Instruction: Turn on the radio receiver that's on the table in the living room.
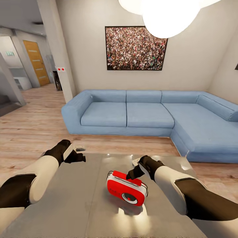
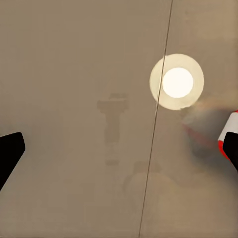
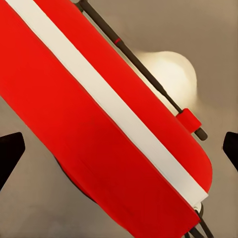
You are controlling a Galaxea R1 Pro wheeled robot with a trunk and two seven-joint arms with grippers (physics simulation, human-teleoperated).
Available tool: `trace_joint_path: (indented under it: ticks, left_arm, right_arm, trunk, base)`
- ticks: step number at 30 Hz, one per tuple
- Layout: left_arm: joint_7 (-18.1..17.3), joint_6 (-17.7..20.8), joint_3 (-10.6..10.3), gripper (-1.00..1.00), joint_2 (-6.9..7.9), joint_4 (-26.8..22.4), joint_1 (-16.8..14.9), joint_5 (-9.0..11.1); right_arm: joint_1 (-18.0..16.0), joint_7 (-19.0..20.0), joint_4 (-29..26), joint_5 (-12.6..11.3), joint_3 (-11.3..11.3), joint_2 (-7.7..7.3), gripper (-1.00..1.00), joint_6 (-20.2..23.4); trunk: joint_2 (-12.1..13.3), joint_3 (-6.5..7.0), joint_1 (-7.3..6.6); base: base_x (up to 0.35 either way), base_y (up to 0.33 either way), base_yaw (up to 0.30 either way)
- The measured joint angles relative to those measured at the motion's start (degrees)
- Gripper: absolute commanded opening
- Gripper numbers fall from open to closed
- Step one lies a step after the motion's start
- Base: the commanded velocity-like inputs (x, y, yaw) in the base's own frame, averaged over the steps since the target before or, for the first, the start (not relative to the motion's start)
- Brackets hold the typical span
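Note:
The radio receiver [image 1: 127,191], red with white trim and a round red-centred dial, lies on the glossy grey table [image 1: 72,198] in the living room. My right gripper [image 1: 131,174] hovers at the radio's far top edge. In the right wrist view the right gripper [image 3: 119,153] is open, its black fingertips [image 3: 10,156] wide apart over the radio's red body [image 3: 74,114] and white stripe. My left gripper [image 1: 77,155] hangs open over the table's far left part. In the left wrist view the left gripper [image 2: 119,158] looks down on the bare tabletop [image 2: 74,99], with a corner of the radio [image 2: 227,131] at the picture's edge.
A blue L-shaped sofa [image 1: 138,114] stands beyond the table, under a framed crowd picture [image 1: 135,48] and a white pendant lamp [image 1: 165,15]. Wood floor [image 1: 33,125] runs left toward a hallway with a wooden door [image 1: 36,62]. The lamp's reflection [image 2: 177,82] glares on the tabletop.

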Motion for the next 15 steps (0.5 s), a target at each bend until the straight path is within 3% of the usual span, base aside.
trace_joint_path:
  ticks: [15]
  left_arm:
    - [0.0,0.0,-0.01,1.0,-0.04,0.02,0.0,0.0]
  right_arm:
    - [0.0,0.07,0.0,0.0,0.0,0.0,1.0,0.0]
  trunk:
    - [0.0,-1.38,0.0]
  base:
    - [0.0,0.0,0.0]
